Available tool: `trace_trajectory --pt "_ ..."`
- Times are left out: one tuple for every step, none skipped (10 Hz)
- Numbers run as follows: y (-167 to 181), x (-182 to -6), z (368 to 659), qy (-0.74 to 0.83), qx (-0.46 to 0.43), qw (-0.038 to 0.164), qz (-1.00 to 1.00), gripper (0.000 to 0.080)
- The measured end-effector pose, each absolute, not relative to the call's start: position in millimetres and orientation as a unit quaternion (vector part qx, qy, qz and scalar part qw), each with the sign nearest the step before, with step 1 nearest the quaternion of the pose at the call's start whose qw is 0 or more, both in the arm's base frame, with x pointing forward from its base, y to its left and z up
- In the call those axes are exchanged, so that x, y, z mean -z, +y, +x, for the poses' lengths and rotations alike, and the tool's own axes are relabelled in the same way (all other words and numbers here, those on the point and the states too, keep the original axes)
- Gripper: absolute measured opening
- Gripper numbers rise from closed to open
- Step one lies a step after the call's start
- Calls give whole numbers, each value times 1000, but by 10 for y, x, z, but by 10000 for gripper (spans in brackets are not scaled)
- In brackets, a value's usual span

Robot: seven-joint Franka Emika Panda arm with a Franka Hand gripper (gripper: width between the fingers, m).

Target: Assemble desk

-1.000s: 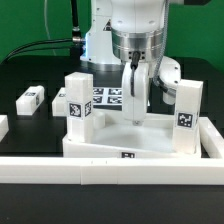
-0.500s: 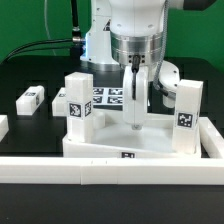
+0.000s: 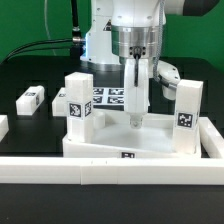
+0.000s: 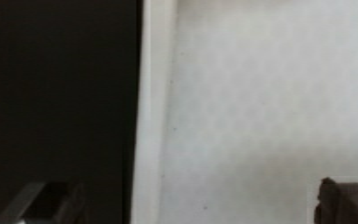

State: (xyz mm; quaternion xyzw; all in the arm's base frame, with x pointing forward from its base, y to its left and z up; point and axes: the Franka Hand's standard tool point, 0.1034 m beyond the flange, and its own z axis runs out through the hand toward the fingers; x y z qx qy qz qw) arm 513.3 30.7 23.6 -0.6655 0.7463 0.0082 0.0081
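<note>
Arm (image 3: 122, 12): glossy white shell, grey ribbed metal collar (image 3: 135, 42) at wrist. Jaws white w/ dark tips (image 4: 37, 205). Blk cables (image 3: 45, 44) behind base.

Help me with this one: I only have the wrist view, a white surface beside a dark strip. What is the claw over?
Observer: The claw hangs low over the tabletop slab of the desk. I cannot tell whether its tips touch it.
Operator: Are any legs fitted?
Observer: Two stand upright on the slab: one leg at the exterior view's left, another leg at its right, with the claw between them.
Operator: Any parts left over?
Observer: A loose leg lies flat on the table, further toward the exterior view's left.
</note>
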Motion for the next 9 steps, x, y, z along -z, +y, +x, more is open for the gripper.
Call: trace_trajectory --pt "297 -200 5112 744 -9 5 -668 649" --pt "268 -165 5101 743 -9 5 -669 649" --pt "207 -119 5091 748 -8 9 -663 649" --pt "177 -88 5073 751 -9 6 -660 649" --pt "161 -87 5073 750 -10 8 -661 649" --pt "143 -89 5074 750 -9 8 -661 525" --pt "136 -83 5073 748 -9 7 -663 525" --pt "139 -75 5069 747 -10 6 -665 385" --pt "147 -75 5069 746 -10 6 -665 249"
